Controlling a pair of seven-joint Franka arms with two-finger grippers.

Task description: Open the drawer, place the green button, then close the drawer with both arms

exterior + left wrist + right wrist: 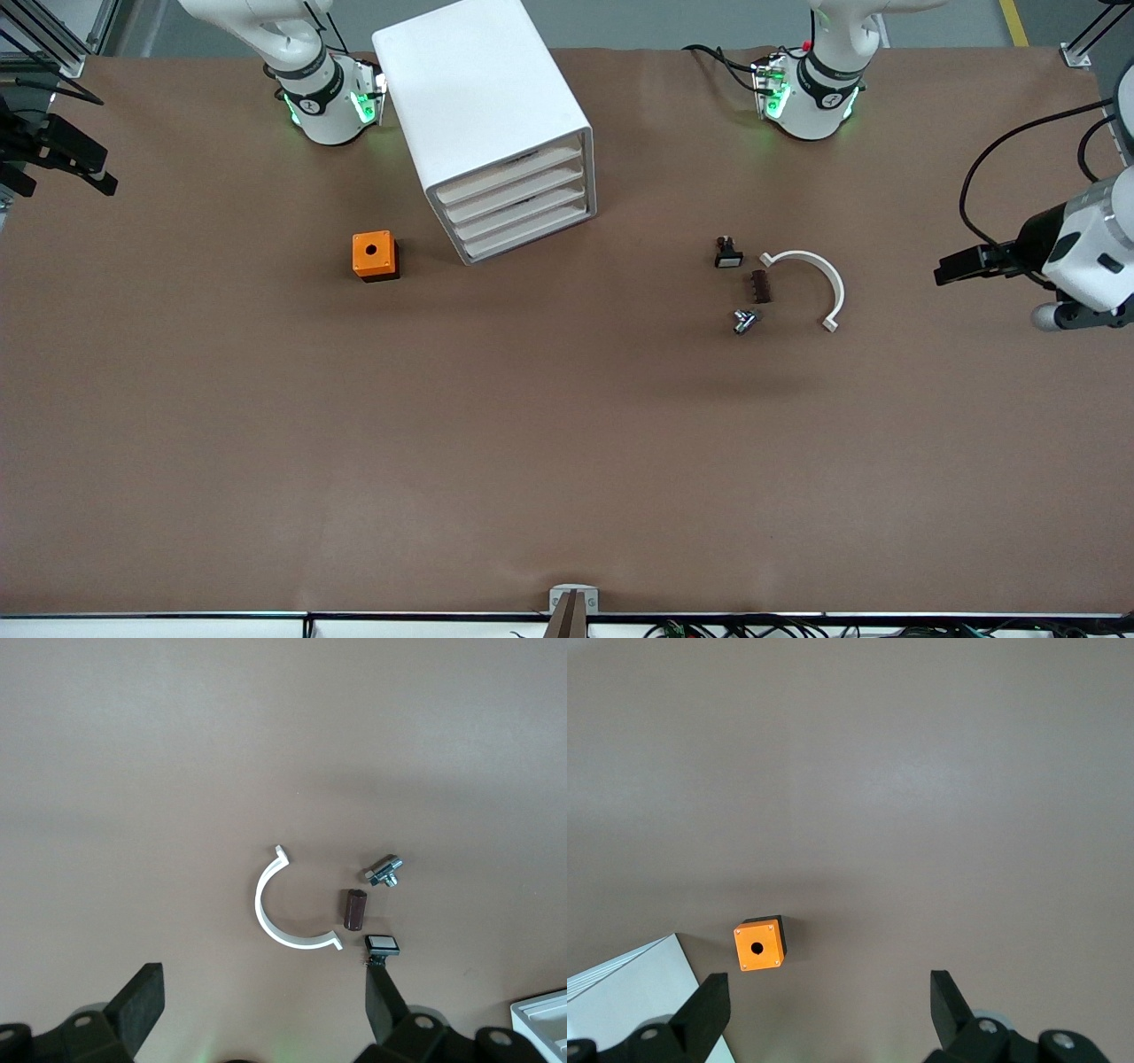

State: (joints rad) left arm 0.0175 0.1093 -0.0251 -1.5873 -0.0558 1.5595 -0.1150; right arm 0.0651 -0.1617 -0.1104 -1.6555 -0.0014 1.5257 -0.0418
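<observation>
Button (pixel 744 321): small, silvery with a green tinge, lying on its side on the bare table toward the left arm's end; of all the small parts it is nearest the front camera. Nothing holds it.
Brown block (pixel 760 286): short and dark, just beside the button and a little farther from the camera.
Black button with white face (pixel 728 254): farther still from the camera, close to the brown block but apart from it.
White curved clip (pixel 811 283): a half ring lying flat beside the brown block, toward the left arm's end, with its open side turned to the small parts.
Orange box (pixel 375 255): has a round hole in its top and stands beside the cabinet, toward the right arm's end.
Cabinet (pixel 478 89): white, standing at an angle between the two arm bases.
Drawer (pixel 529 233): the lowest of four, pushed fully in and flush with the three above it.
Left gripper (pixel 261 979): up in the air at the left arm's end of the table, fingers spread wide and holding nothing; its wrist view takes in the clip, block and both buttons.
Right gripper (pixel 826 979): up in the air at the right arm's end, fingers likewise wide apart and empty; its wrist view takes in the orange box and a corner of the cabinet.
</observation>
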